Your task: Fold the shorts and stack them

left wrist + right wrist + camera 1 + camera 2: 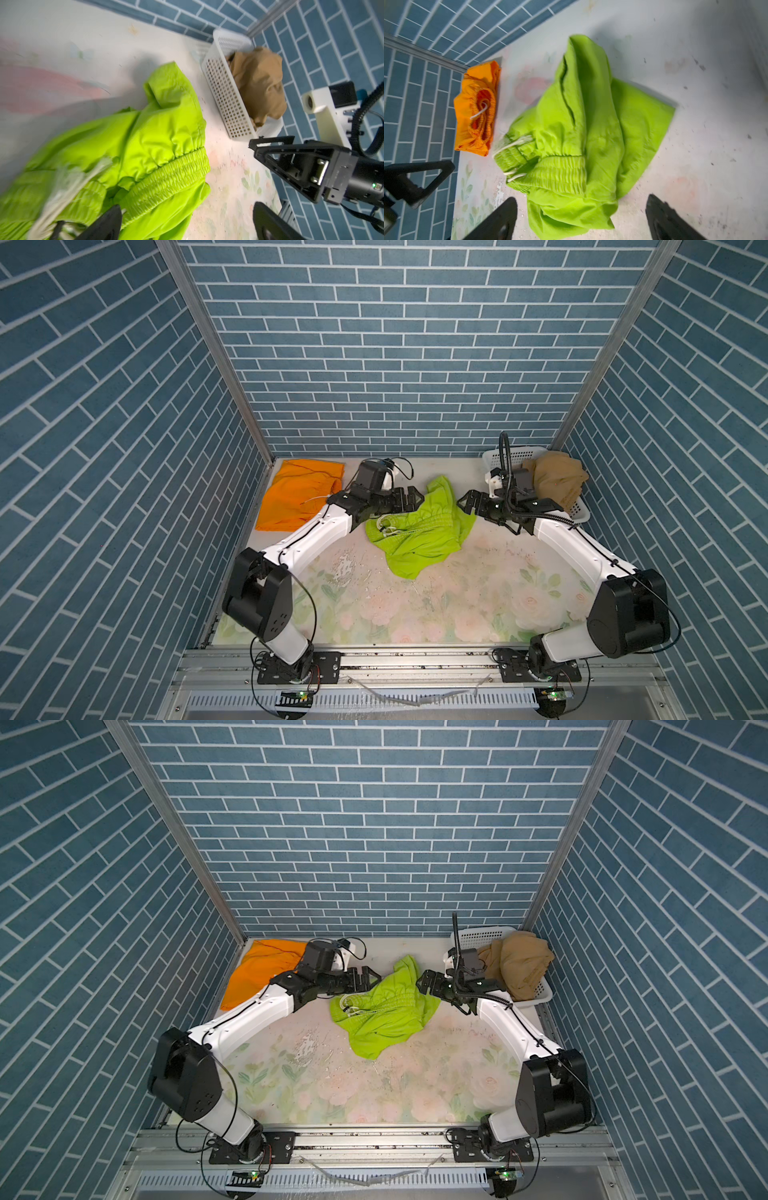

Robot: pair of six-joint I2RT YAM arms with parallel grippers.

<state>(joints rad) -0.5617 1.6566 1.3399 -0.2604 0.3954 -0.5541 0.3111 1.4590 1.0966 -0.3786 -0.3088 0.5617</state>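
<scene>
Left gripper [420, 498] spread; tan shorts [557, 483] half-hidden in basket [513, 456].

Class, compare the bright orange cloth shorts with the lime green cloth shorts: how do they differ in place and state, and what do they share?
Place: the bright orange cloth shorts lie in the far left corner; the lime green cloth shorts lie near the middle of the floral table. State: the orange pair lies fairly flat; the green pair is rumpled and bunched. Both have gathered elastic waists with white cords.
</scene>
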